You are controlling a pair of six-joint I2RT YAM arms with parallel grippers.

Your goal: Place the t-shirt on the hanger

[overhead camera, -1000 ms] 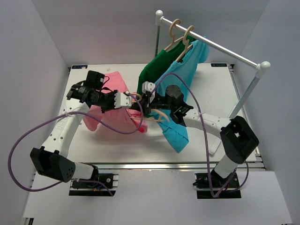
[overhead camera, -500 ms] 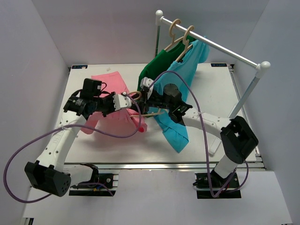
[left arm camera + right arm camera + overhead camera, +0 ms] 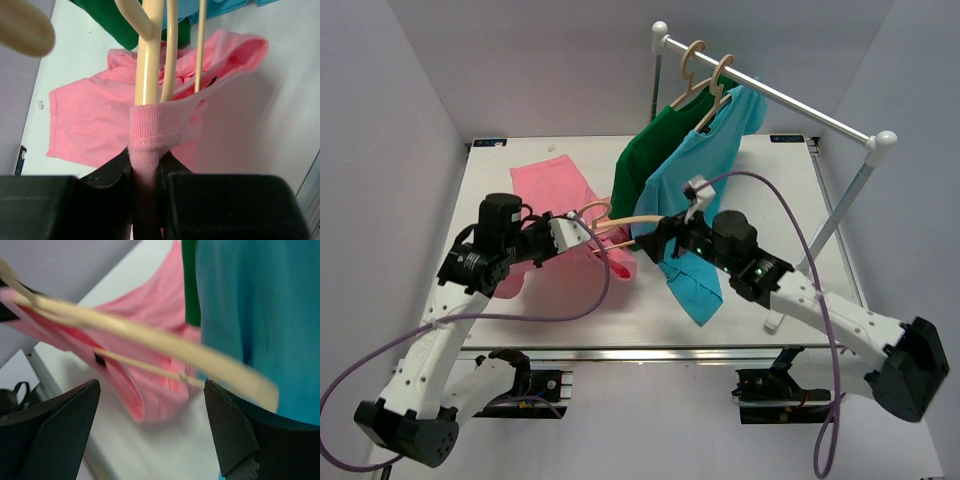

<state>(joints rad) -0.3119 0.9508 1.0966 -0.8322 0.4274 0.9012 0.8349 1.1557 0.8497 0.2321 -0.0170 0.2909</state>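
The left gripper point(image 3: 145, 165) pinches the t-shirt point(image 3: 548, 185) by its ribbed collar, where the hanger point(image 3: 632, 221) enters it. The right gripper point(image 3: 152, 410) is spread wide at the hanger's other end, gripping nothing. The t-shirt trails left of the hanger onto the white table point(image 3: 775, 210). Behind the hanger stands a clothes rail point(image 3: 800, 105), at the table's right edge.

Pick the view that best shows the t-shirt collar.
Left wrist: the t-shirt collar sits centred and sharp, pinched by the left gripper, with the hanger through it. Top view shows it tiny; right wrist shows blurred pink cloth.
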